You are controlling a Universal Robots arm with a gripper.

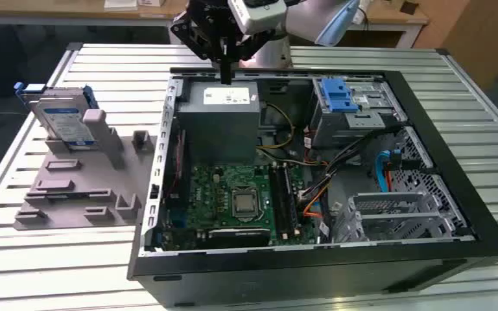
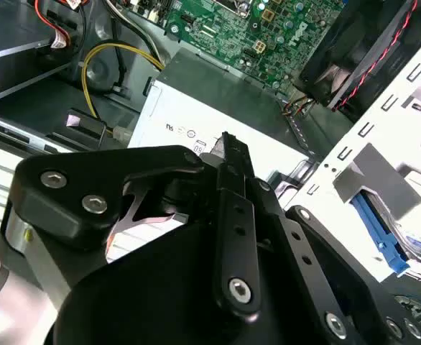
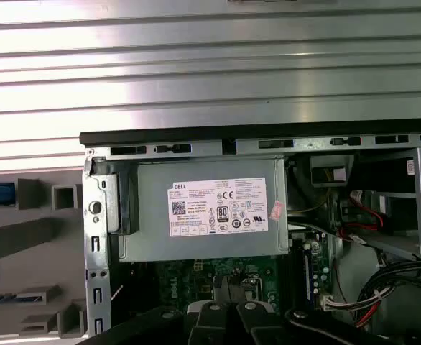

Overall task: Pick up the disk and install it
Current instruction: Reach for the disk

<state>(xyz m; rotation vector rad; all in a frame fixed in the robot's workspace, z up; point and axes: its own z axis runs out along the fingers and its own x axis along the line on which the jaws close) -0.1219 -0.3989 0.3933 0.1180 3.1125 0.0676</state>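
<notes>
Nearest the camera in the exterior view, the open computer case (image 1: 318, 256) is lying on its side on the slatted metal table (image 1: 59, 259), taking up the lower and right part of the frame. Inside it, the green motherboard (image 1: 240, 194) is sitting low in the middle, and a bare metal drive cage (image 1: 396, 214) is sitting at lower right. Further back, the grey power supply (image 1: 223, 123) is filling the case's far corner, with the blue latch (image 1: 340, 94) off toward the exterior view's right.

I am holding my gripper (image 1: 225, 79) over the far edge of that power supply, at the top centre of the frame, pointing straight down. My fingers (image 2: 233, 187) are pressing together and gripping nothing. In the first wrist view the fingertips are meeting over the motherboard, just beside the power supply's white sticker (image 3: 218, 208).

The disk (image 1: 65, 120) is standing on edge in a grey holder (image 1: 76, 188) on the table, in the upper left of the exterior frame, outside the case. It is sitting well apart from my gripper, toward the exterior view's left, with the case's side wall (image 1: 164, 149) running between us. Its white-and-blue label is facing the camera.
</notes>
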